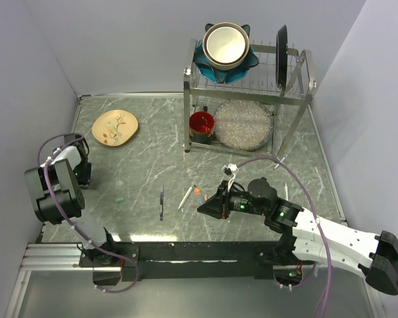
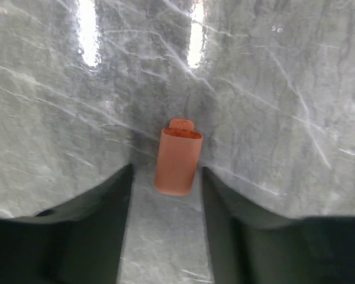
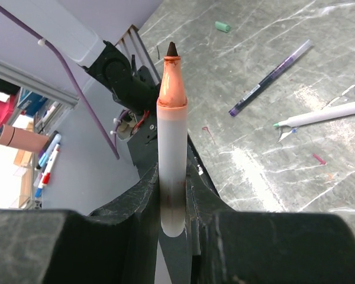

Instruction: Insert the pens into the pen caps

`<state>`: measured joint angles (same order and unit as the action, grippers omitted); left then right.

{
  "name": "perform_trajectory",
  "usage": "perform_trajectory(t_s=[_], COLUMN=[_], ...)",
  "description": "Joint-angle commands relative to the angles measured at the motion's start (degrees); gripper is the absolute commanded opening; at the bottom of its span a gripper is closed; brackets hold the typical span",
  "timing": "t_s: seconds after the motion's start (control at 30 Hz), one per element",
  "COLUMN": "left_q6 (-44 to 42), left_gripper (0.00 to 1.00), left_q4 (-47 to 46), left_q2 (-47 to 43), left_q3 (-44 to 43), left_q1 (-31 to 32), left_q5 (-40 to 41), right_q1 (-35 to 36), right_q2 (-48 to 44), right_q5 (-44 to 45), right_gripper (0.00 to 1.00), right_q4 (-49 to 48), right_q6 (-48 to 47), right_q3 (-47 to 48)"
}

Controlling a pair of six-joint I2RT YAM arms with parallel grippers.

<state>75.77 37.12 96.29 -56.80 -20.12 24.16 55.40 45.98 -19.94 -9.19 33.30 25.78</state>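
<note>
An orange pen cap point(image 2: 177, 161) lies on the marble table between the fingers of my left gripper point(image 2: 167, 171), which stands open around it. The right finger point(image 2: 225, 201) is close to the cap and a gap shows on the left side. In the top view that gripper point(image 1: 83, 173) is at the table's left and hides the cap. My right gripper point(image 3: 173, 177) is shut on a white pen point(image 3: 171, 136) with an orange neck and a dark nib, raised over the table's front middle point(image 1: 211, 207). On the table lie a teal cap point(image 1: 119, 199), a dark pen point(image 1: 161, 204), a white pen point(image 1: 185, 197) and a small orange piece point(image 1: 198, 191).
A metal dish rack point(image 1: 298, 99) at the back holds a bowl point(image 1: 224, 44), a dark plate point(image 1: 281, 48), a red cup point(image 1: 201, 123) and a glass plate point(image 1: 243, 124). A patterned plate point(image 1: 115, 126) lies back left. Another white pen point(image 1: 286, 192) lies at right.
</note>
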Motion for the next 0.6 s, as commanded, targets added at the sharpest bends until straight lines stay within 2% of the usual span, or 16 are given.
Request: perform_trajectory(t_s=[0.0,0.03,0.07,0.13,0.17,0.23,0.3,0.33,0.37,0.4,0.43,0.47,0.5,0.53,0.57], left_q6=[-0.5,-1.1,-1.4,-3.2,-4.1,-8.5,-14.1,-22.4,-27.1,-32.1,-43.5,-48.6,-52.7,-59.4,-62.0], left_gripper=[0.48,0.45,0.36,0.25,0.11,0.01,0.01,0.01,0.01,0.01,0.01,0.01,0.01,0.01,0.01], left_q4=[0.5,0.9,1.1,1.4,1.4,0.5,-3.8,-6.3,-8.6,-13.6,-15.9,-17.4,-17.6,-16.7,-14.9], left_q2=[2.2,2.5,2.5,2.1,1.6,-0.8,-3.1,-5.6,-6.7,-7.8,-9.3,-9.7,-9.5,-8.9,-8.2], left_q3=[-3.1,-3.3,-3.6,-3.8,-4.0,-4.5,-5.2,-5.5,-6.0,-6.9,-7.2,-7.7,-9.0,-10.2,-12.6], left_q1=[-0.3,-0.3,-0.2,-0.3,-0.1,1.0,4.4,6.3,8.6,14.2,17.4,19.8,26.6,29.2,33.6], left_q5=[0.9,1.1,1.2,1.7,1.7,2.0,2.1,1.1,0.3,-1.1,-6.3,-9.3,-11.0,-14.0,-14.3], right_q1=[0.1,0.1,0.1,0.1,0.1,0.1,0.0,0.1,0.0,0.1,0.1,0.1,0.1,0.1,0.1], right_q2=[-0.9,-1.1,-1.2,-1.5,-1.5,-1.8,-3.1,-3.7,-4.4,-6.0,-6.8,-7.6,-9.2,-10.0,-11.2], right_q5=[1.5,1.7,1.8,2.1,2.2,2.0,2.0,2.2,2.9,3.4,4.0,5.3,5.8,6.6,7.8], right_gripper=[0.0,0.0,0.0,0.0,0.0,0.0,0.0,0.0,0.0,0.0,0.0,0.0,0.0,0.0,0.0], right_q4=[-0.5,-0.3,-0.1,-0.1,-0.1,0.6,1.5,2.0,2.3,3.4,3.9,4.4,5.5,6.1,6.8], right_q6=[-1.1,-1.2,-1.3,-1.2,-1.0,-0.9,-0.6,-0.5,-0.5,-0.6,-0.8,-0.9,-1.2,-1.4,-1.6], right_q3=[2.0,2.1,2.2,2.0,2.0,2.2,2.3,2.3,2.3,2.3,2.3,2.3,2.2,2.2,2.3])
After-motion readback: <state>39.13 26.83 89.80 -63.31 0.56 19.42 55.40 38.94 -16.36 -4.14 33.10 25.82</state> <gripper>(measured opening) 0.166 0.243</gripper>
